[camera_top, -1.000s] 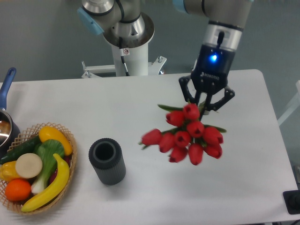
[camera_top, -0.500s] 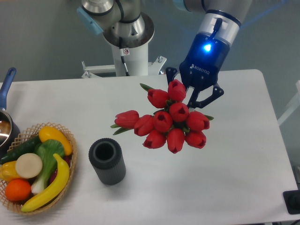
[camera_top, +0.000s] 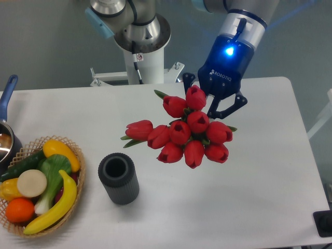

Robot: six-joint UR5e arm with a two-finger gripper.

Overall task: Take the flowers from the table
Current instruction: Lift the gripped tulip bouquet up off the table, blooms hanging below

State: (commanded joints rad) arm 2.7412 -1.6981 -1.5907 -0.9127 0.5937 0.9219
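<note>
The flowers (camera_top: 184,132), a bunch of red tulips with green leaves, hang in the air above the middle of the white table (camera_top: 270,171). Their blooms point toward the camera and their stems are hidden behind the blooms. My gripper (camera_top: 210,101) is shut on the flowers, its dark fingers (camera_top: 228,106) showing just behind the blooms at the upper right. Its blue light is on.
A dark grey cylindrical vase (camera_top: 119,178) stands upright on the table, left of and below the flowers. A wicker basket (camera_top: 78,155) of fruit and vegetables sits at the left edge. A pot with a blue handle (camera_top: 6,104) is at the far left.
The gripper has lifted the flowers and carried them left and up from one second ago. In the last half second they barely shifted.
</note>
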